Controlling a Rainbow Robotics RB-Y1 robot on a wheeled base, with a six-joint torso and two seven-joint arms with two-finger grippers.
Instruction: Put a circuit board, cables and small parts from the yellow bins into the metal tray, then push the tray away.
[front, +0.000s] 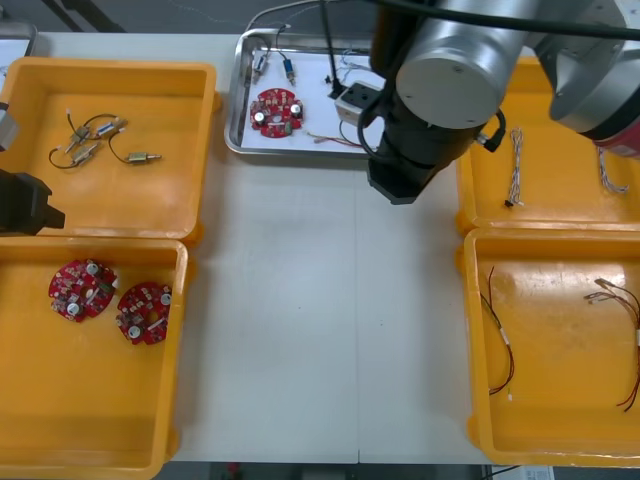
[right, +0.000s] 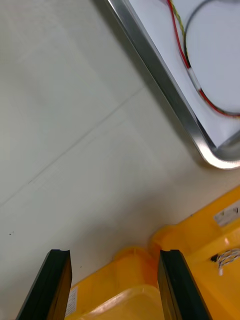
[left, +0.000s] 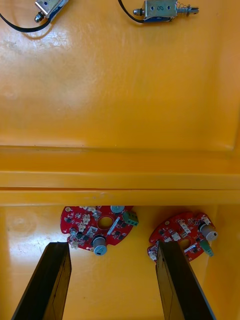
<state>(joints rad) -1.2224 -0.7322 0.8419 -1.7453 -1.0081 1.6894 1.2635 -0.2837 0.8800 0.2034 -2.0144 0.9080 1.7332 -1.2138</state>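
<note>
Metal tray (front: 232, 120) at table's 12 o'clock holds circuit board (front: 277, 110), cables (front: 335, 140), small metal parts (front: 287, 68). Loading looks done. Right gripper (right: 114, 255) is spread and empty at tray's 5 o'clock corner, likely staging the push. Left gripper (left: 112, 247) is spread and empty at 9 o'clock over yellow bins (left: 120, 175), out of the way.

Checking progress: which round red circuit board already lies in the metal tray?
The lone round red circuit board on the white inside of the metal tray; the other two lie together in the near-left yellow bin.
</note>
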